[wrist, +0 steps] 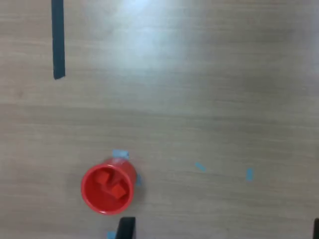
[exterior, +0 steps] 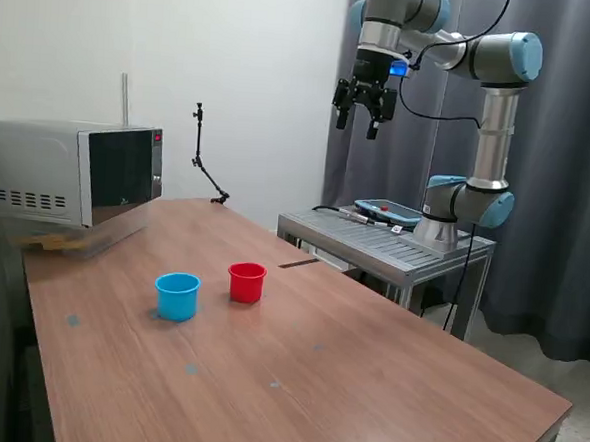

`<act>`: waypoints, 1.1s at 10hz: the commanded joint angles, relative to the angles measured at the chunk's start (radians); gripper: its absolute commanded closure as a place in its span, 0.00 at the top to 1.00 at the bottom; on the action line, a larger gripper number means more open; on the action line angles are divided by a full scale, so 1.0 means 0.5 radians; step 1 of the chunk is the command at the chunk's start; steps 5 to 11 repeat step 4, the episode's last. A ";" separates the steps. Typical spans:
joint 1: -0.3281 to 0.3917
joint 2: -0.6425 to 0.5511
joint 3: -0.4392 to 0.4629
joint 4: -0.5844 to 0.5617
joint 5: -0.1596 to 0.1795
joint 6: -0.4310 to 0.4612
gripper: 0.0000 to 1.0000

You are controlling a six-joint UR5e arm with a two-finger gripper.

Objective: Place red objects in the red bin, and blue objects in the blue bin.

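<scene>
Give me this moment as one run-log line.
gripper: open, empty, raised high | red cup: two red cubes inside | blue cup: contents unseen | table: no loose cubes

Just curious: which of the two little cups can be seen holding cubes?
The red cup: the wrist view shows two red cubes inside. The light-blue cup's inside isn't visible.

from the exterior view the insides of the blue bin [exterior: 177, 296] and the red bin [exterior: 246, 282], both far below the raised hand [exterior: 362, 113], are hidden by their own walls, so nothing tells whether cubes lie in them there, and the hand itself is too small and dark against the curtain to say whether its fingers stand apart. in the wrist view only dark finger tips [wrist: 125, 228] of the hand poke in at the picture's edge, the rest cut off, and the blue bin lies outside that picture. the two red objects [wrist: 110, 184] inside the red bin are blurred, their edges hard to separate.
</scene>
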 commanded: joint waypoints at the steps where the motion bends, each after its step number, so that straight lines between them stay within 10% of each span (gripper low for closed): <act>1: 0.002 -0.034 0.006 0.017 -0.008 0.005 1.00; 11: 0.002 -0.059 0.009 0.020 -0.005 -0.002 1.00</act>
